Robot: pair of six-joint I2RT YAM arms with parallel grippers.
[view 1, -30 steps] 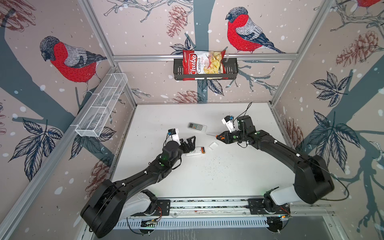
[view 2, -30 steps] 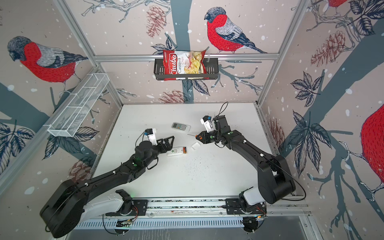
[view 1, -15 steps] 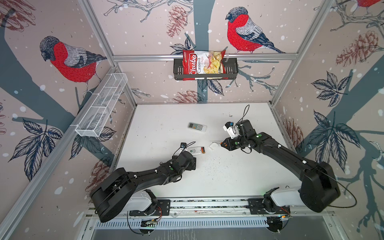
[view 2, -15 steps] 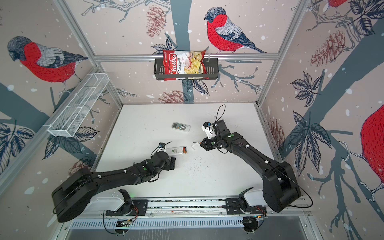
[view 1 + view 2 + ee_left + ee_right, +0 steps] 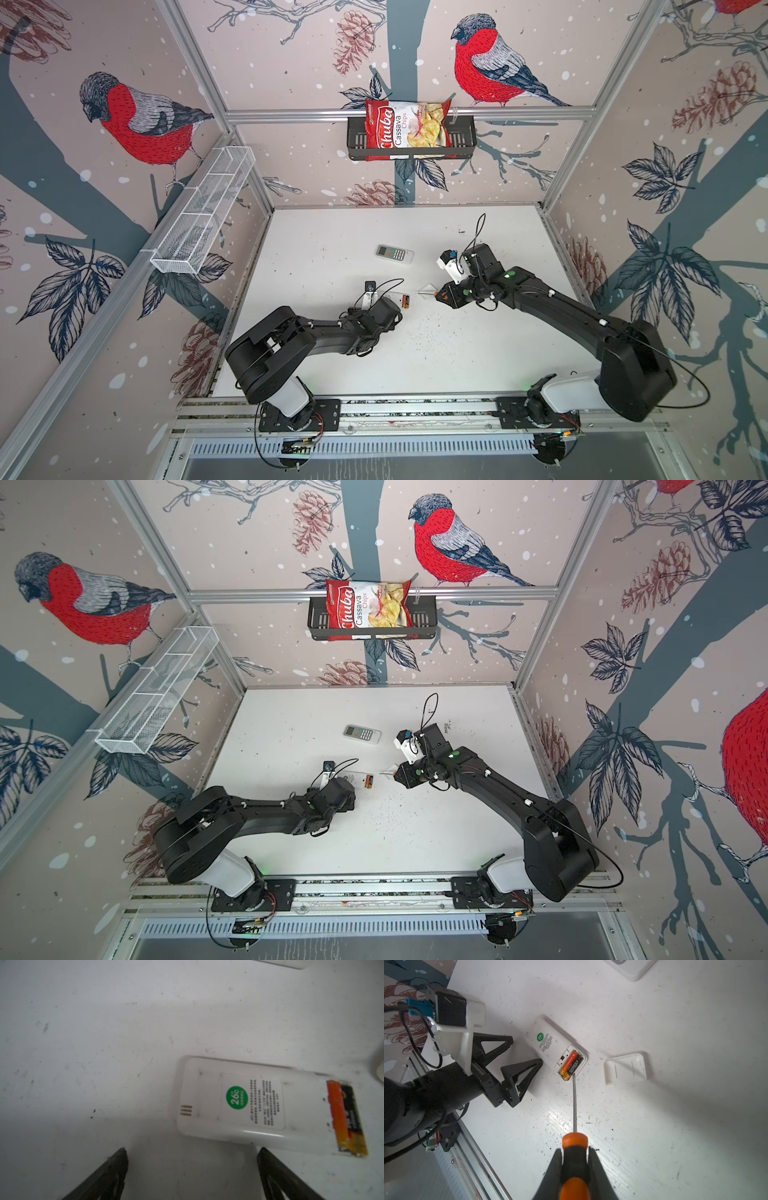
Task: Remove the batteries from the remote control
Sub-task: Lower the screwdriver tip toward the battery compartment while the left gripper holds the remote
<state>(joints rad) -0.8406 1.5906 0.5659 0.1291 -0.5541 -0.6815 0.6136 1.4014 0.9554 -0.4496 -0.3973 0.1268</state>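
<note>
The batteries (image 5: 572, 1062) are two small slim round sticks, one orange and gold, one black with tiny white writing too small to read. They lie side by side in the open end of a white plastic remote control (image 5: 249, 1105) that lies face down on the white table (image 5: 332, 232). A green round sticker (image 5: 236, 1097) on its back says "26c". The left gripper (image 5: 192, 1150) is spread wide with nothing in it, just beside the remote. The right gripper (image 5: 575, 1151) squeezes an orange-and-black screwdriver (image 5: 574, 1105), its tip right at the black battery. The red bag of chips (image 5: 405, 126) reads "Chuba Cassava Chips".
</note>
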